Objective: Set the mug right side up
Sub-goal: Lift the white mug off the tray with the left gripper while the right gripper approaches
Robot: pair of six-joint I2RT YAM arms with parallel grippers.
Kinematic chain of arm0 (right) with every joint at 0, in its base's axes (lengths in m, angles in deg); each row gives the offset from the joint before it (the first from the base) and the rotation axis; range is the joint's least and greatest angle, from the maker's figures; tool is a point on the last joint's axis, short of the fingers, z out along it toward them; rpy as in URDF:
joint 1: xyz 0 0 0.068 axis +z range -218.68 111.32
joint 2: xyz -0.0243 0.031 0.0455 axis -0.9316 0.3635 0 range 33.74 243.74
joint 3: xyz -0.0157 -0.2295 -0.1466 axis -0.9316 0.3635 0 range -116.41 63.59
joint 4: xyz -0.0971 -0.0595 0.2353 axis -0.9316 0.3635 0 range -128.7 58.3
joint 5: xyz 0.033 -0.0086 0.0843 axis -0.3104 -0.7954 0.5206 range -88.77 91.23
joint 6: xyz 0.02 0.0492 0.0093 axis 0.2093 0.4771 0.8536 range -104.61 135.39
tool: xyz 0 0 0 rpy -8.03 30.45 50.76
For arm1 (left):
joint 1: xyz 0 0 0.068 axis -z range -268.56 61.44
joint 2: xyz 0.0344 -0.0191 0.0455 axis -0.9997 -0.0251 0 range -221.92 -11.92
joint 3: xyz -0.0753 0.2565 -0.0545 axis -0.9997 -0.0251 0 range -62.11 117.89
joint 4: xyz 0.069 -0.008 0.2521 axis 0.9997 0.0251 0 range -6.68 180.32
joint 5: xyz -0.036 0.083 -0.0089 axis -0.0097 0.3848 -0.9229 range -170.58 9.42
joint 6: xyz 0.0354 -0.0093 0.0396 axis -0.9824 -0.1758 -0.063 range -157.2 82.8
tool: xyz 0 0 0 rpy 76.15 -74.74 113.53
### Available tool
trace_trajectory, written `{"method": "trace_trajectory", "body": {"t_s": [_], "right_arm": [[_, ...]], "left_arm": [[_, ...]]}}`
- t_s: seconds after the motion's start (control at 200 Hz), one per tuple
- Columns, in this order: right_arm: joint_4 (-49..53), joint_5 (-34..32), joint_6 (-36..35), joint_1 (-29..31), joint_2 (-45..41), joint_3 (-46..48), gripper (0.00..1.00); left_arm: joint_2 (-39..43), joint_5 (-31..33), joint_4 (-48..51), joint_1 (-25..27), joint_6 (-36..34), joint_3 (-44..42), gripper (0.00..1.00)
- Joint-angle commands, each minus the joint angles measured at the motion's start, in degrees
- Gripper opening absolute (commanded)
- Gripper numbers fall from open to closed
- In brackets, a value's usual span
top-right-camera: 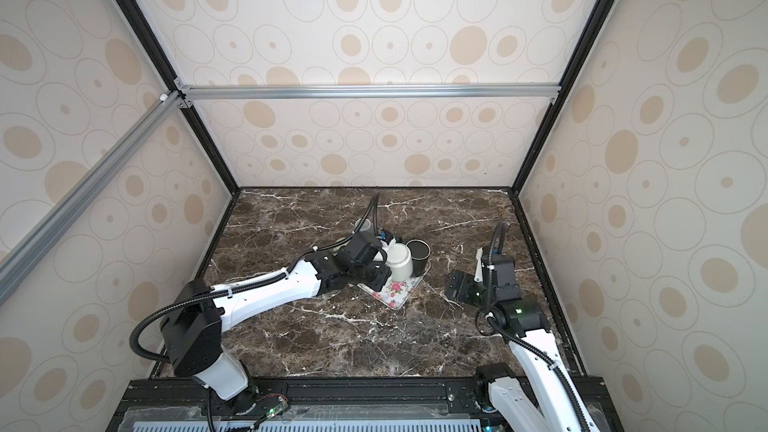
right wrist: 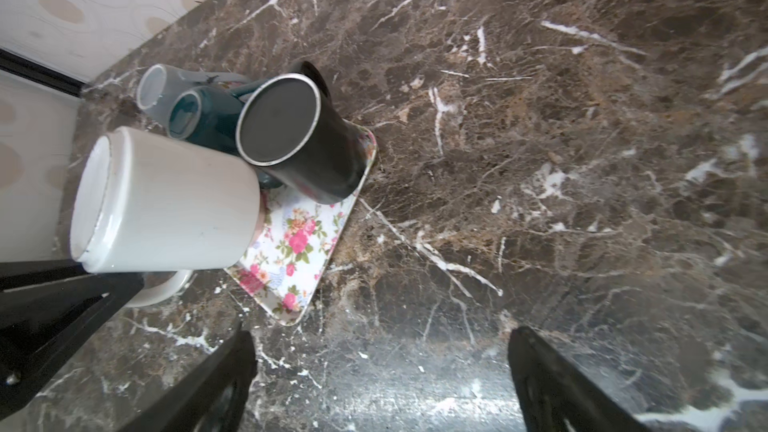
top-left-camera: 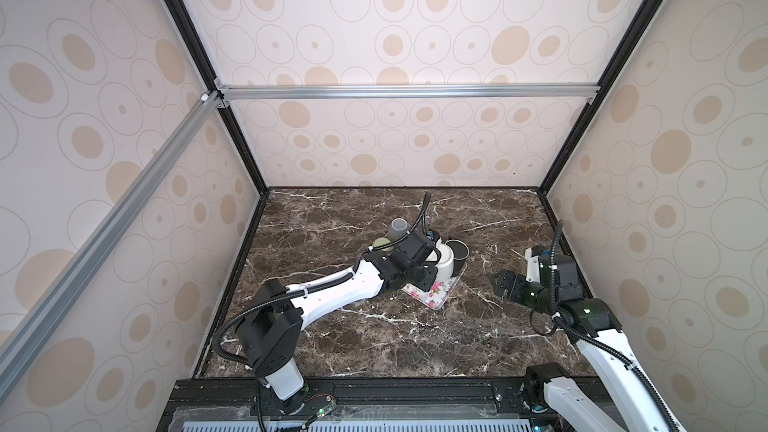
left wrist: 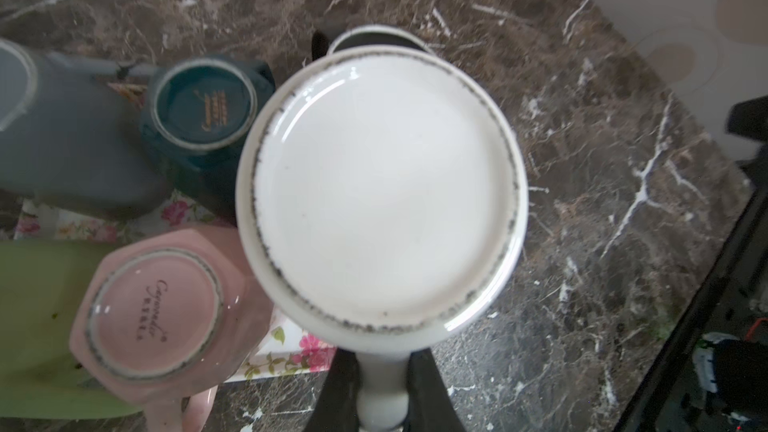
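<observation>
A: What does the left tool (left wrist: 382, 392) have?
B: It is clenched on the handle of the white mug (left wrist: 380, 191), which is held base-up above the floral tray (right wrist: 291, 243).

A: And around it?
B: Black (right wrist: 291, 135), teal (left wrist: 199, 112), pink (left wrist: 156, 315) and grey (left wrist: 62, 126) mugs, all inverted. The right tool (right wrist: 382, 384) gapes empty over the counter (right wrist: 540, 160).

Cursive brand mark on the upturned base of the pink mug (left wrist: 156, 311), gold lettering on the teal mug (left wrist: 203, 108) base, neither legible

Mugs (right wrist: 166, 201) on tray (right wrist: 291, 268) (upside down)
</observation>
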Motion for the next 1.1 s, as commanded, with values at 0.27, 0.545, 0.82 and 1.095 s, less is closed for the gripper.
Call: {"method": "trace_trajectory", "body": {"t_s": [0.27, 0.545, 0.82, 1.095], "right_arm": [[-11.13, 10.08, 9.11, 0.39, -2.86, 5.62, 0.97], [-14.12, 13.15, 11.10, 0.39, -2.47, 5.88, 0.97], [-24.32, 16.68, 16.95, 0.69, -1.59, 8.70, 0.96], [-36.79, 18.48, 18.37, 5.41, 3.34, 8.91, 0.94]], "left_arm": [[6.22, -4.60, -7.35, -4.07, 0.83, 2.35, 0.00], [6.75, -7.94, -9.07, -6.46, 2.11, 2.19, 0.00], [6.33, -13.66, -13.13, -8.66, 4.76, 2.31, 0.00], [6.39, -20.34, -19.94, -10.81, 8.09, 3.34, 0.00]]}}
